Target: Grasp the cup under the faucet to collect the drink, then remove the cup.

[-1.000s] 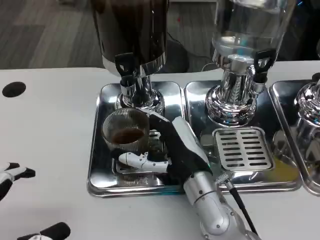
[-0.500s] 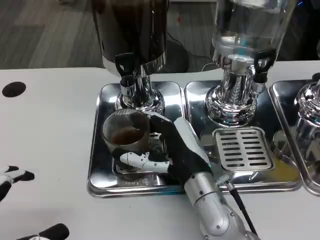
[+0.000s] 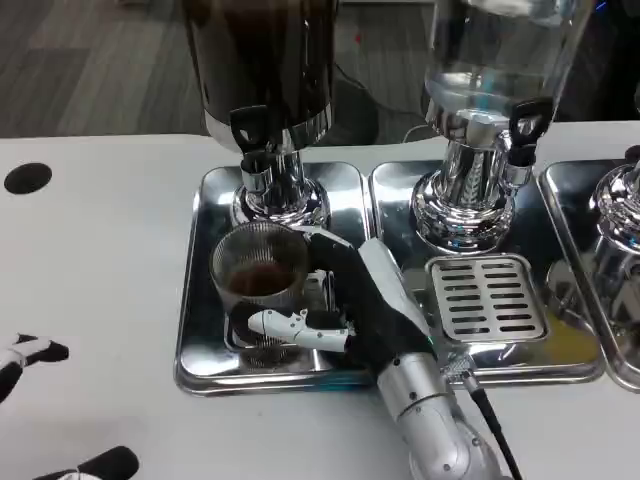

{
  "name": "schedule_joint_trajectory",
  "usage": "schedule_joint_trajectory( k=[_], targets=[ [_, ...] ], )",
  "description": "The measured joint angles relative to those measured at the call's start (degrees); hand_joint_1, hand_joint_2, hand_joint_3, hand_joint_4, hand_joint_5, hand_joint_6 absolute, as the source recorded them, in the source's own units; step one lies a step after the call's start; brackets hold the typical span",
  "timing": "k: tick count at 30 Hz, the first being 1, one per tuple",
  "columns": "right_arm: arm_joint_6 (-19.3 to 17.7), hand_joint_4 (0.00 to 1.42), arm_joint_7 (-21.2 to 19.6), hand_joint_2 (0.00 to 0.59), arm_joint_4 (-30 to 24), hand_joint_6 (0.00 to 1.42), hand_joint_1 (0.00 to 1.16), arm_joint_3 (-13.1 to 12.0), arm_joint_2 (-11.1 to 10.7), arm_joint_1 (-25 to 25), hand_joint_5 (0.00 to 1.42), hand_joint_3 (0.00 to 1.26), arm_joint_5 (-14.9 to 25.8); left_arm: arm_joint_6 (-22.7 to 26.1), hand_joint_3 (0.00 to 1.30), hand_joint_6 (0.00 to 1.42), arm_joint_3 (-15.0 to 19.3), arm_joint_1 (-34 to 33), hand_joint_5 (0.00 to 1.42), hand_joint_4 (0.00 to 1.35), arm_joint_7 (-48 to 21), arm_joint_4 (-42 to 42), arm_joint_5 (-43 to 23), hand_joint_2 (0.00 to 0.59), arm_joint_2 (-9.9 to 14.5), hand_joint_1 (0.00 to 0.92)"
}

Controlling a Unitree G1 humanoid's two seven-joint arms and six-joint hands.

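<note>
A ribbed clear cup (image 3: 258, 268) with brown drink in its bottom stands on the left steel tray (image 3: 195, 300), just in front of the dark dispenser's black faucet (image 3: 248, 130). My right hand (image 3: 350, 295) wraps around the cup's right side, thumb in front of it and fingers behind, gripping it. My left hand (image 3: 30, 358) hovers low at the picture's left edge above the white table, fingers apart, holding nothing.
A second dispenser with a clear tank (image 3: 480, 150) stands on the middle tray with a slotted drip grate (image 3: 485, 297). A third steel base (image 3: 615, 215) sits at the right edge. A black round mark (image 3: 27, 178) lies on the table at left.
The cup and my right hand have shifted slightly to the right and toward me on the tray. The left hand barely moved.
</note>
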Motion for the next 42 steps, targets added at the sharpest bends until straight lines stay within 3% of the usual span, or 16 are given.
schedule_joint_trajectory(
  k=[17,42],
  targets=[
    [-0.1,0.35,1.87,0.112,-6.64,0.14,0.67,-0.43,-1.51,3.63,0.33,0.35,0.03,0.04,0.3,0.56,-1.07,-0.65,0.28,0.22,-0.45,-0.25,0.15,0.075,-0.18,0.0],
    [-0.1,0.37,4.23,0.114,-11.02,0.14,0.66,-1.62,-4.13,8.09,0.35,0.36,0.15,1.27,0.3,0.56,-3.07,-2.78,0.29,0.23,-1.4,-0.21,1.54,0.07,-0.18,0.0]
  ],
)
